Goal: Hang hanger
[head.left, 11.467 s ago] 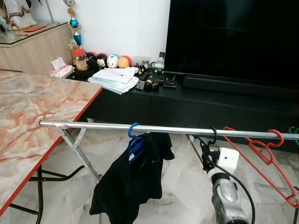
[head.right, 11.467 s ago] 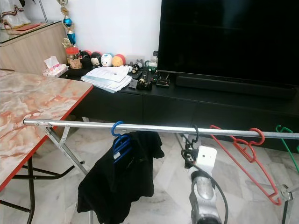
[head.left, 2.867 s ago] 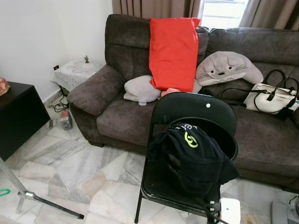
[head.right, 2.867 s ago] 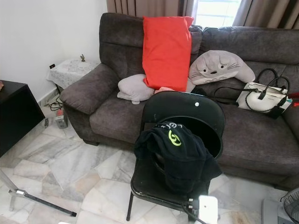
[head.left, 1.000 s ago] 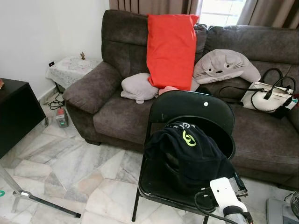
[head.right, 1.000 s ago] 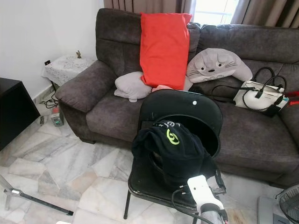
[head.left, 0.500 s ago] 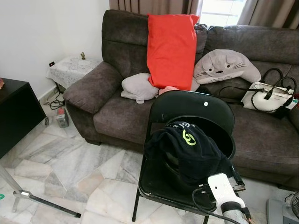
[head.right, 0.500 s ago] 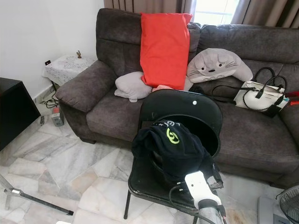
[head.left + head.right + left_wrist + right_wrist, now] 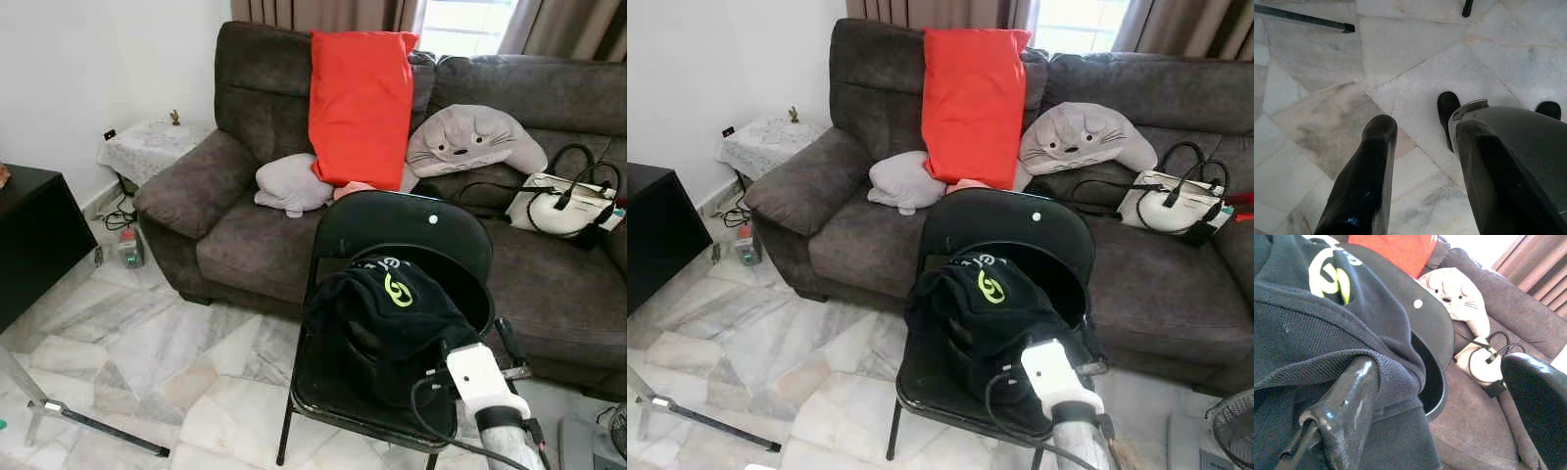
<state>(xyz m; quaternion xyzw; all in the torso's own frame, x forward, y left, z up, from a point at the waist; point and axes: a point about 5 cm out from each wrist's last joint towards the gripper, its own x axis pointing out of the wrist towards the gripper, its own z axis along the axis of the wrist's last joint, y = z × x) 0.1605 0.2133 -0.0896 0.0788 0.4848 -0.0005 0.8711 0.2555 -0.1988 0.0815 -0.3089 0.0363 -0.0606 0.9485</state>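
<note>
A: While the right gripper (image 9: 1435,396) sits low at the front of the folding chair (image 9: 397,230), its two black fingers (image 9: 1347,406) are spread wide. One finger presses against the dark sweater (image 9: 392,313) heaped on the seat; the other stands off to the side, touching nothing.

B: And is anything held between them?

A: Nothing at all. The gap shows the chair's round back and, beyond it, the brown sofa (image 9: 245,225).

B: Where's the hanger?

A: I cannot make one out. If it is there, the sweater hides it. The sweater, with a yellow-green mark (image 9: 397,290) on top, lies just ahead of the gripper and stops short of the seat's front edge.

B: What lies past the gripper?

A: Further off, behind the chair, a red cushion (image 9: 361,103) leans upright on the sofa back, with a grey pillow (image 9: 291,184) beside it, a grey cat-faced plush (image 9: 472,142) and a white handbag (image 9: 563,204) with black handles.

B: The left arm?

A: The left gripper (image 9: 1420,171) hangs over the marble floor (image 9: 1317,98), fingers parted and holding nothing. A black rubber foot (image 9: 1447,107) stands on the tiles beyond it, and a dark metal bar (image 9: 1303,17) lies further away.
</note>
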